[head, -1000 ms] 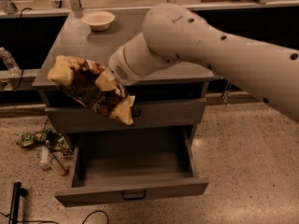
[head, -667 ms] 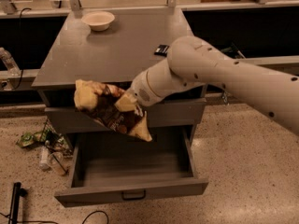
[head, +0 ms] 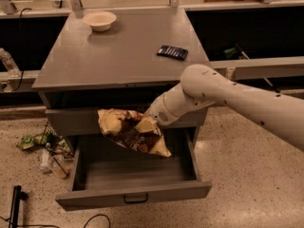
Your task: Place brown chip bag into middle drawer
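The brown chip bag (head: 128, 133) hangs tilted in the air over the pulled-out middle drawer (head: 135, 194), clamped at its upper right edge by the gripper (head: 148, 123), whose tips are largely buried in crumpled foil. The bag hides the drawer's back wall. A black packet (head: 172, 52) and a bowl (head: 99, 20) sit on the cabinet top (head: 118, 56).

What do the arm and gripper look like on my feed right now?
The arm is smooth off-white: thick rounded tubes with a bulbous elbow and small dark dots. No cables show. Its gripper, above the open middle drawer, is mostly hidden against the brown chip bag.
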Robot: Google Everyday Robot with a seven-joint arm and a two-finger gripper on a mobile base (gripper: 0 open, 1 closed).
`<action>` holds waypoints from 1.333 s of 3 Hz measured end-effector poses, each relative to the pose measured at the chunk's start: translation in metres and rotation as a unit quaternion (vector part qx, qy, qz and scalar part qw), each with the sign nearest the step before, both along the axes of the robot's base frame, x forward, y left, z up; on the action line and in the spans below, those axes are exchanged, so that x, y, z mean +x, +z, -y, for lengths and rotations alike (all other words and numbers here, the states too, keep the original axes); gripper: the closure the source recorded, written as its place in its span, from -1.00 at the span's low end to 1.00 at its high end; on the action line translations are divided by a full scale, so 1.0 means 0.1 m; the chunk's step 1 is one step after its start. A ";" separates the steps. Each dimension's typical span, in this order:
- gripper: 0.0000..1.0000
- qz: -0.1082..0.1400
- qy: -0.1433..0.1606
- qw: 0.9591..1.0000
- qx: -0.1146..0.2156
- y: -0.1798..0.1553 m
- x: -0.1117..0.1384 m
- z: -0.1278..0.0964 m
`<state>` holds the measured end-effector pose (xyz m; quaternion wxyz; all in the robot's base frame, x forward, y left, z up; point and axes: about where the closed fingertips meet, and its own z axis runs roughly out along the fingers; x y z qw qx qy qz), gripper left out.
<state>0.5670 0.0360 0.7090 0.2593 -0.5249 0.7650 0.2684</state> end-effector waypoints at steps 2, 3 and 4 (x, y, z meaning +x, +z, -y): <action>1.00 -0.005 0.004 0.999 -0.034 -0.38 0.05 0.05; 1.00 0.013 0.028 0.997 -0.066 -0.76 0.11 0.25; 1.00 0.045 0.073 0.990 -0.112 -1.20 0.25 0.43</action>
